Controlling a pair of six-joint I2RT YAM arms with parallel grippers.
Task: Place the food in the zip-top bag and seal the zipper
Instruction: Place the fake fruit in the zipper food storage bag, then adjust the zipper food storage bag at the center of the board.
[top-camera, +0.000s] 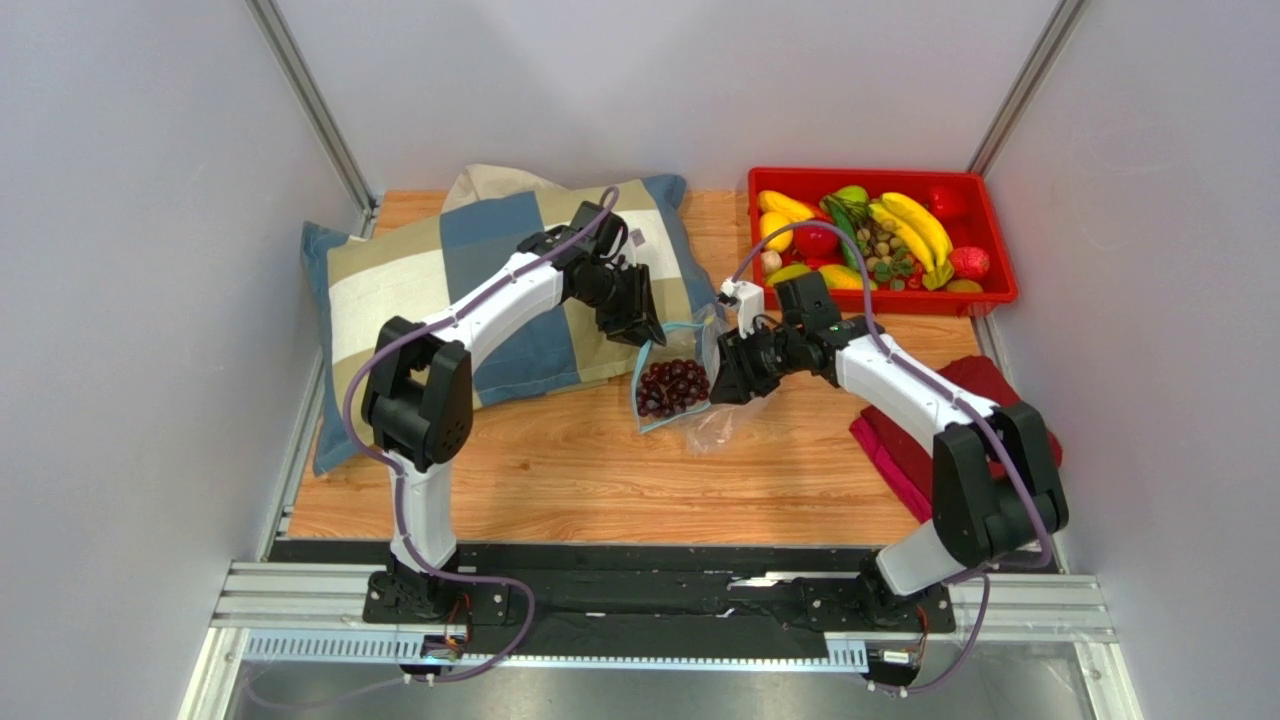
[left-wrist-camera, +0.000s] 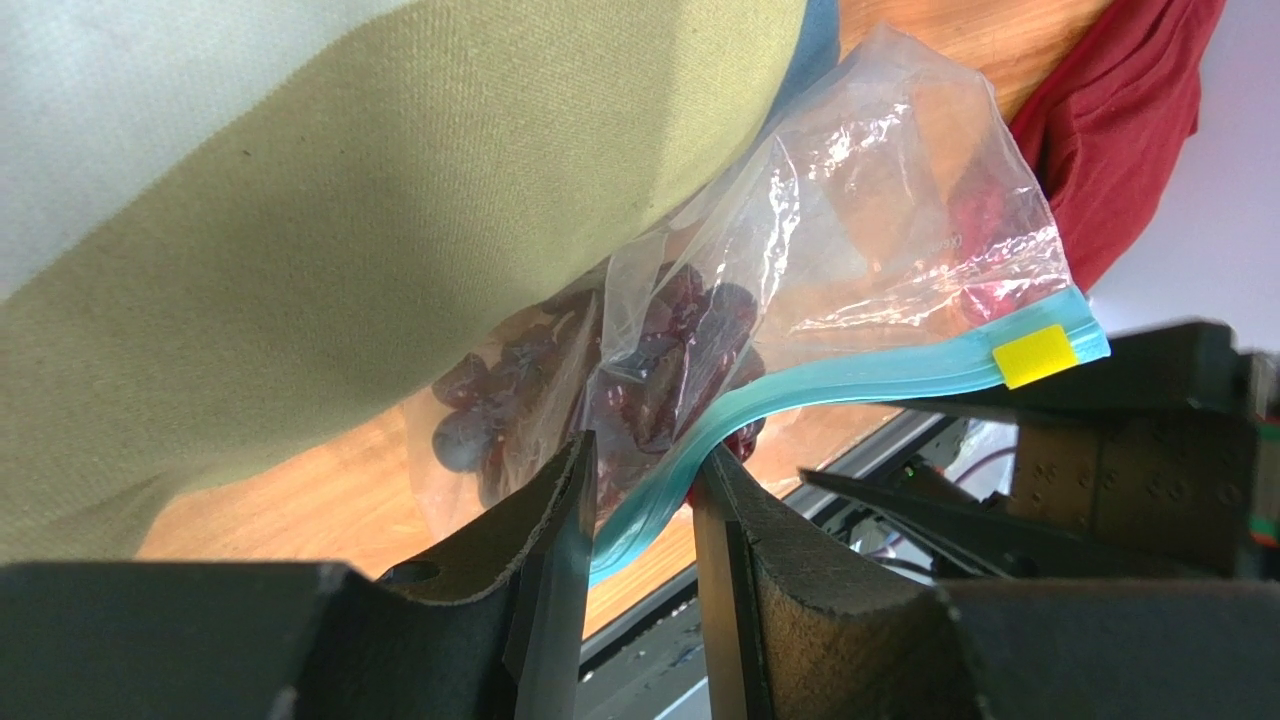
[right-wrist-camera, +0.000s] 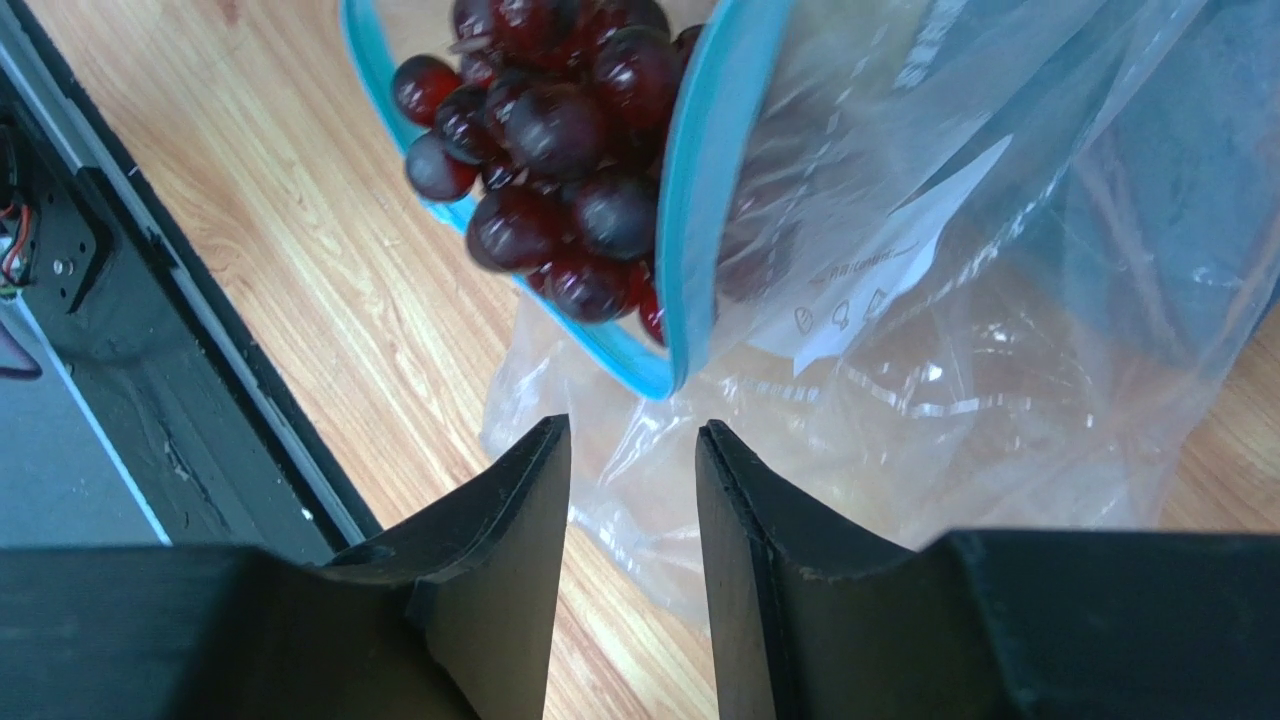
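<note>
My left end effector (left-wrist-camera: 642, 450), fingers apart, straddles the zipper (left-wrist-camera: 842, 375) of the bag (top-camera: 676, 393). My right end effector (right-wrist-camera: 633, 431), also apart, sits just right of it.

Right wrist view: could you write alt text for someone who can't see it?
A clear zip-top bag rests on a wooden table, with a dark purple grape bunch sitting in its open mouth, which is rimmed by the light blue zipper. At the bottom, the right gripper, its two black fingers parted, points at the bag's crumpled plastic from close by.

White-black arms (top-camera: 489, 300), purple cables (top-camera: 353, 399)
</note>
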